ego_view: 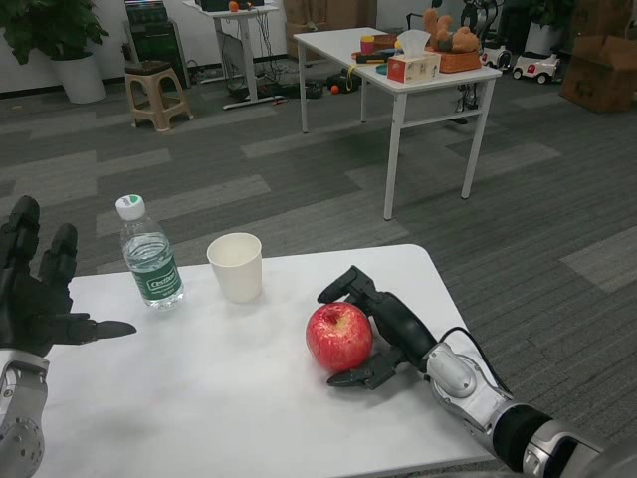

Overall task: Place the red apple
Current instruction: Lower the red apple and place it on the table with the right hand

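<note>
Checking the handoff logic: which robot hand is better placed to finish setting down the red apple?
Right. The right robot hand already wraps the red apple, which looks to rest on the white table. The left robot hand is open at the far left edge, beyond the water bottle and paper cup.

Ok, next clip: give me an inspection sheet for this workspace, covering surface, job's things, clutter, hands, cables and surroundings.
Surface: white rectangular table, apple, cup and bottle standing on it.
Job's things: round red apple rests on the table, right of centre.
Clutter: white paper cup, upright, behind the apple; clear plastic water bottle with white cap, upright, left of the cup.
Hands: black right hand cups the apple's right side, fingers above and below it; black left hand hangs at the table's left edge, fingers spread, holding nothing.
Cables: black cable loops at the right wrist.
Surroundings: second white table carrying a tissue box; wooden stool; potted plant; grey carpet.
</note>
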{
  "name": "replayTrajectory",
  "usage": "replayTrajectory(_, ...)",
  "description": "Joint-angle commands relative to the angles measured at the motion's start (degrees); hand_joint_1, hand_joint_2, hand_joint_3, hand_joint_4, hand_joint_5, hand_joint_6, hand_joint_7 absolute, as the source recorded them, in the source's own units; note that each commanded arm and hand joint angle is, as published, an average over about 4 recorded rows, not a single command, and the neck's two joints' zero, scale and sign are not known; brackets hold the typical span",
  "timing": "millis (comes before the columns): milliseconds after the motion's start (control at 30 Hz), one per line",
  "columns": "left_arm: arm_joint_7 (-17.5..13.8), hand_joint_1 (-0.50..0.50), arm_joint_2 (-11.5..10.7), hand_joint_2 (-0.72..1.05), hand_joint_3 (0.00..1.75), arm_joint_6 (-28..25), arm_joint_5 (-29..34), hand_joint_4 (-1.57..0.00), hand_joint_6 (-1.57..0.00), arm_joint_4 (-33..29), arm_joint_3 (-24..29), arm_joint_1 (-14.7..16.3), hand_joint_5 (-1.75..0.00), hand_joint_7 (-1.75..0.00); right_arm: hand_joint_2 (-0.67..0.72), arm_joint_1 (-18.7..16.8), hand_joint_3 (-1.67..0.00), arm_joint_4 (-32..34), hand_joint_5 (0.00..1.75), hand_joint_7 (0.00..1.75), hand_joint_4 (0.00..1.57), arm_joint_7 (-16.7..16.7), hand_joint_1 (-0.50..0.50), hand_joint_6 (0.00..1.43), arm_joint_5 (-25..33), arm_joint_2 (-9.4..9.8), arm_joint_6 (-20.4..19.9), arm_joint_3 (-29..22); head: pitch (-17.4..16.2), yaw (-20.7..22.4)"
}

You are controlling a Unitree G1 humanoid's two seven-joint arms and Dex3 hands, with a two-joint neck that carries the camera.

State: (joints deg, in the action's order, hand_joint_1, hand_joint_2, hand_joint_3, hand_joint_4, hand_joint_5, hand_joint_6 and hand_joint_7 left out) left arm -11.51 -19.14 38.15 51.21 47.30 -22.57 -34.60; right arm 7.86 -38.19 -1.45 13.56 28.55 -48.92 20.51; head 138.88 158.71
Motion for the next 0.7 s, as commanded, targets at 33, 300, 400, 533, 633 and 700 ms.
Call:
replayTrajectory(33, 0.1, -0.50, -0.8, -0.19, 0.00, 0.1, 0.1, 0.00, 0.00, 0.6, 0.1, -0.1, -0.13, 0.00, -0.54, -1.0, -1.03, 0.0, 1.24, 1.55, 0.00, 1.2, -0.20, 0.01, -0.2, -0.25, 0.8, 0.3, 0.0, 0.0)
replayTrajectory(300, 0.1, -0.50, -0.8, -0.19, 0.04, 0.0, 0.1, 0.00, 0.00, 0.7, 0.1, -0.2, -0.10, -0.02, -0.48, -1.0, -0.81, 0.7, 0.53, 0.96, 0.00, 1.4, -0.34, 0.00, -0.7, -0.25, 1.1, 0.0, -0.2, -0.1)
replayTrajectory(400, 0.1, -0.50, -0.8, -0.19, 0.00, 0.1, 0.1, 0.00, 0.00, 0.8, 0.1, -0.2, -0.10, -0.02, -0.48, -1.0, -0.77, 0.6, 0.34, 0.84, 0.00, 1.4, -0.39, 0.00, -0.6, -0.25, 1.1, -0.1, -0.3, 0.0)
replayTrajectory(533, 0.0, -0.50, -0.8, -0.15, 0.00, 0.0, 0.1, 0.00, 0.00, 0.9, 0.1, -0.3, -0.15, 0.00, -0.46, -1.0, -0.61, 0.5, 0.17, 0.59, 0.00, 1.4, -0.43, 0.00, -0.3, -0.25, 1.1, -0.4, -0.4, 0.0)
replayTrajectory(633, 0.1, -0.50, -0.8, -0.19, 0.00, 0.0, 0.1, 0.00, 0.00, 1.1, 0.1, -0.4, -0.10, 0.00, -0.40, -1.0, -0.52, 0.5, 0.10, 0.47, 0.00, 1.5, -0.46, 0.00, -0.3, -0.25, 1.1, -0.8, -0.5, 0.0)
replayTrajectory(700, 0.1, -0.50, -0.8, -0.19, 0.00, 0.0, 0.1, 0.00, 0.00, 1.2, 0.1, -0.5, -0.10, 0.00, -0.35, -1.0, -0.46, 0.5, 0.10, 0.44, 0.00, 1.6, -0.46, 0.00, -0.2, -0.23, 1.1, -1.0, -0.5, 0.0)
